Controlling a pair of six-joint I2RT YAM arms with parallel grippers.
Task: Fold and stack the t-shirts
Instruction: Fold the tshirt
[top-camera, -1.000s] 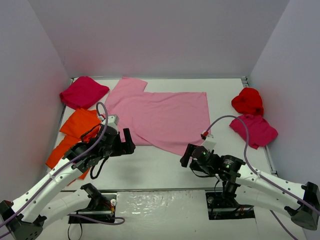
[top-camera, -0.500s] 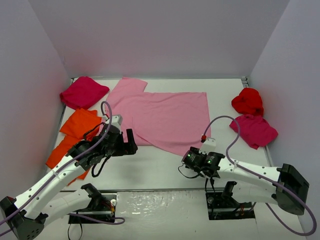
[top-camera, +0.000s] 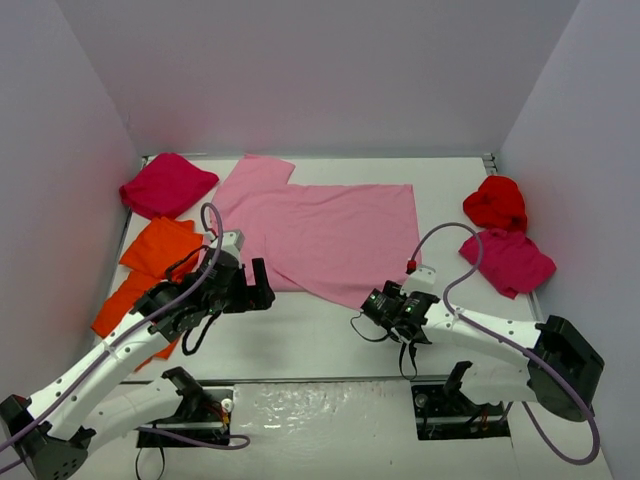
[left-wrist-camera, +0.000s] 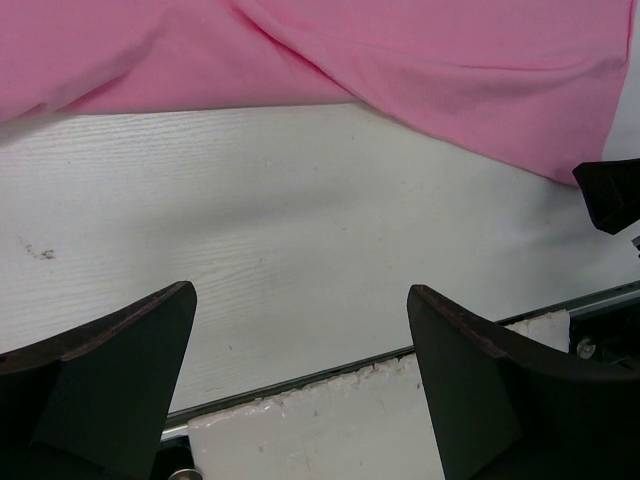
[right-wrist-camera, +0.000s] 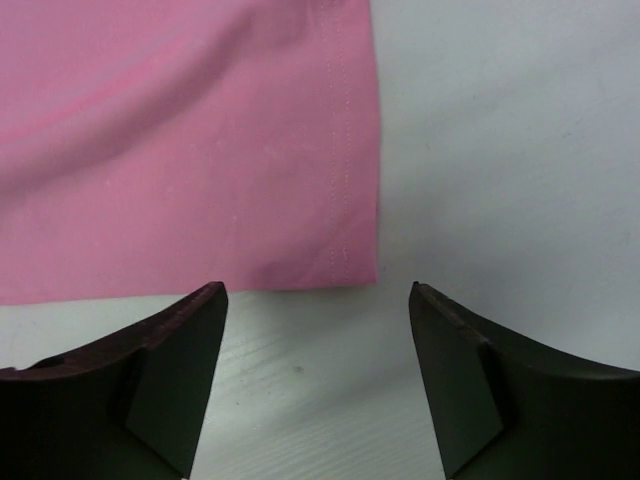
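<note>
A light pink t-shirt (top-camera: 325, 235) lies spread flat mid-table, one sleeve toward the back left. Two magenta-crimson t-shirts are bunched up, one at the back left (top-camera: 166, 185) and one at the right (top-camera: 510, 261). A bright red t-shirt (top-camera: 496, 203) lies crumpled behind the right one. An orange t-shirt (top-camera: 148, 268) sits at the left edge. My left gripper (top-camera: 262, 287) is open just off the pink shirt's near left edge (left-wrist-camera: 400, 60), holding nothing (left-wrist-camera: 300, 350). My right gripper (top-camera: 367, 305) is open, low over the table, and the shirt's hemmed near corner (right-wrist-camera: 350, 255) lies just ahead of its fingertips (right-wrist-camera: 318, 330).
Grey walls close in the white table (top-camera: 300, 335) at the back and on both sides. The table's near edge and a white foam strip (left-wrist-camera: 330, 420) run just under my left gripper. A tip of the right gripper (left-wrist-camera: 610, 195) shows at the right edge of the left wrist view.
My right arm has swung down and to the left, bringing its gripper up to the pink shirt's near corner. The left gripper has edged slightly right. No shirt has moved.
</note>
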